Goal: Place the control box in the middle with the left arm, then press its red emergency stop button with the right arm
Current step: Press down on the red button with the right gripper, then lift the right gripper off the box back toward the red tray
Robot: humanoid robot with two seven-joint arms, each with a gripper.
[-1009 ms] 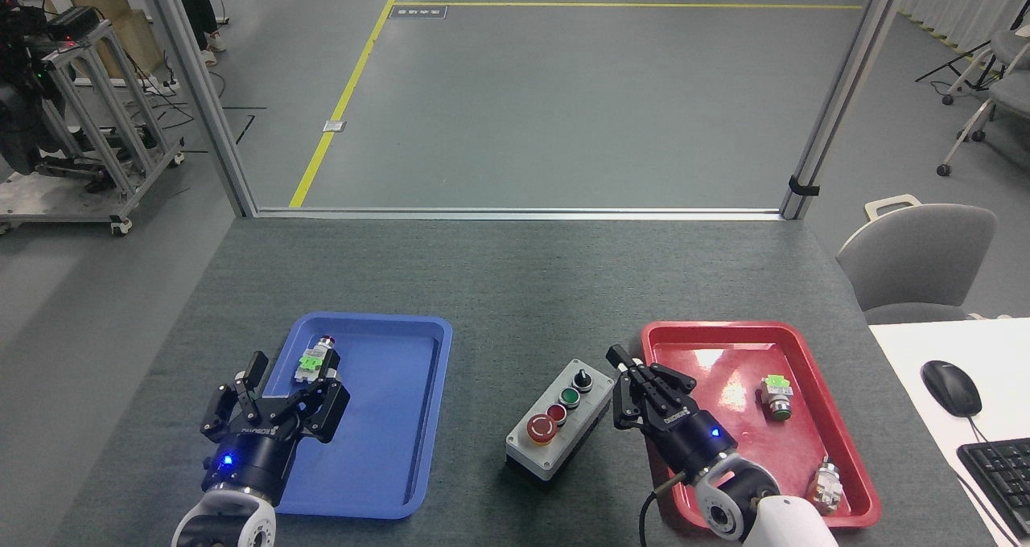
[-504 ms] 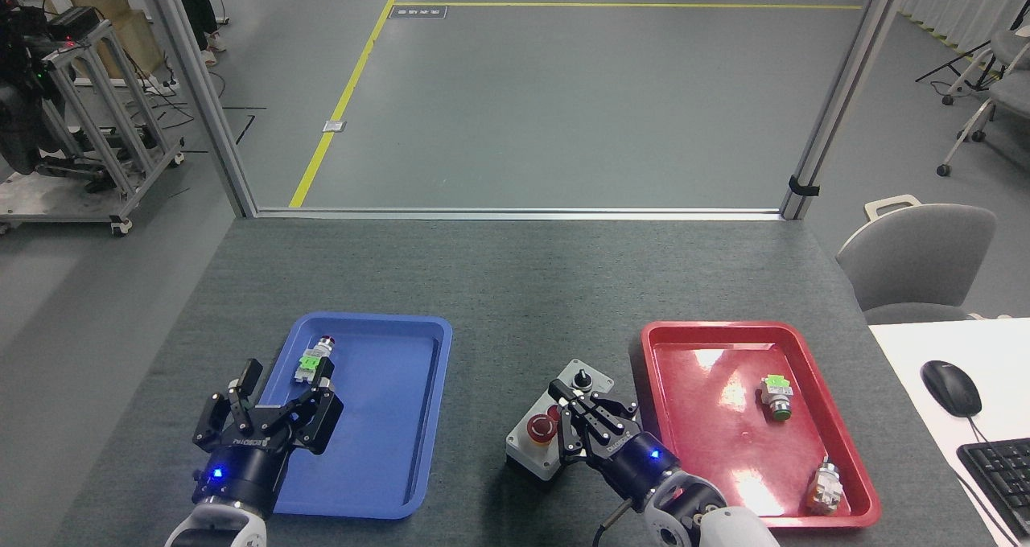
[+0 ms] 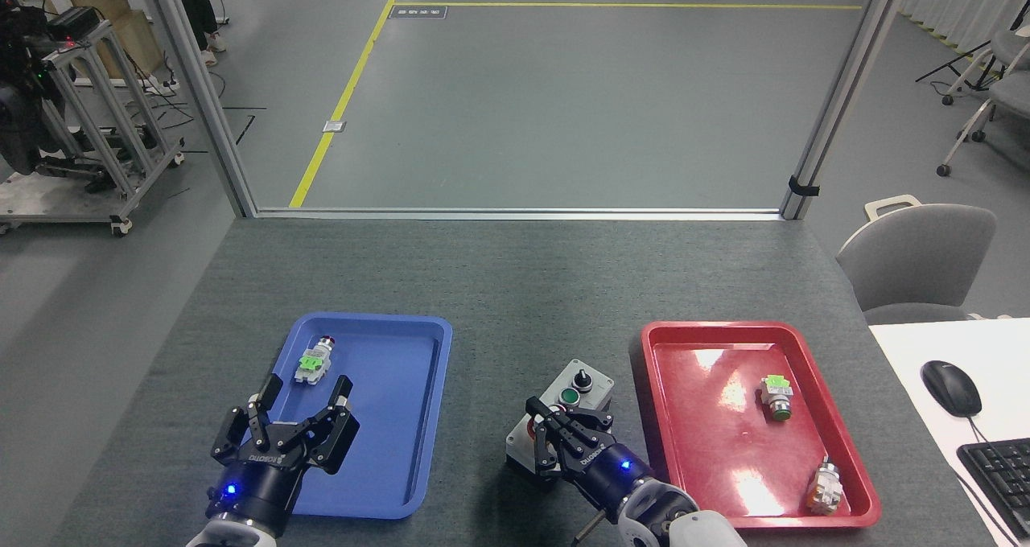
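Right hand (image 3: 555,434), claws together, over control box (image 3: 563,418); left hand (image 3: 294,418) spread.

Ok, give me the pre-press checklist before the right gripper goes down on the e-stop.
1. Control box on bare tabletop between blue tray and red tray: ok.
2. Right gripper over the box's near end, where the emergency stop button sits: ok.
3. Button itself visible: not ok, mostly hidden by the gripper.
4. Contact with button: cannot tell.
5. Left gripper open, clear of the box: ok.
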